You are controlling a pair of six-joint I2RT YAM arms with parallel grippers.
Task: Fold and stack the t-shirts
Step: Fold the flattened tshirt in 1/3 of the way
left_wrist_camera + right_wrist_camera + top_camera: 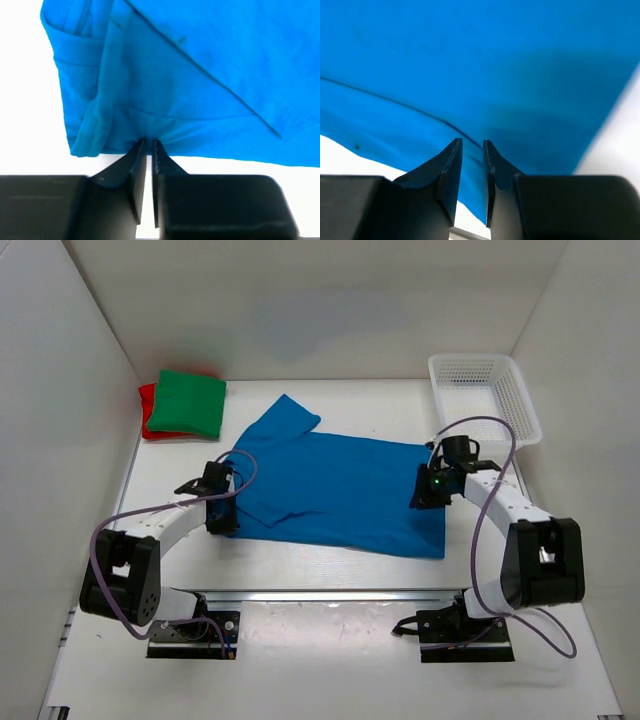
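Note:
A bright blue t-shirt (pixel 330 490) lies spread across the middle of the table, one sleeve pointing to the far left. My left gripper (pixel 226 515) is at its left edge. In the left wrist view the narrow jaws of the left gripper (pixel 150 141) are slightly open at the puckered hem of the blue t-shirt (pixel 200 75). My right gripper (pixel 423 497) hovers over the shirt's right side. The right wrist view shows the right gripper (pixel 472 142) slightly open above the flat blue cloth (pixel 495 65), nothing between its fingers. A folded green t-shirt (pixel 188 402) rests on a folded red t-shirt (pixel 147 412) at the far left.
A white mesh basket (pixel 530 410) stands at the far right corner. White walls close in the table on the left, back and right. A metal rail (pixel 330 592) runs along the near edge between the arm bases.

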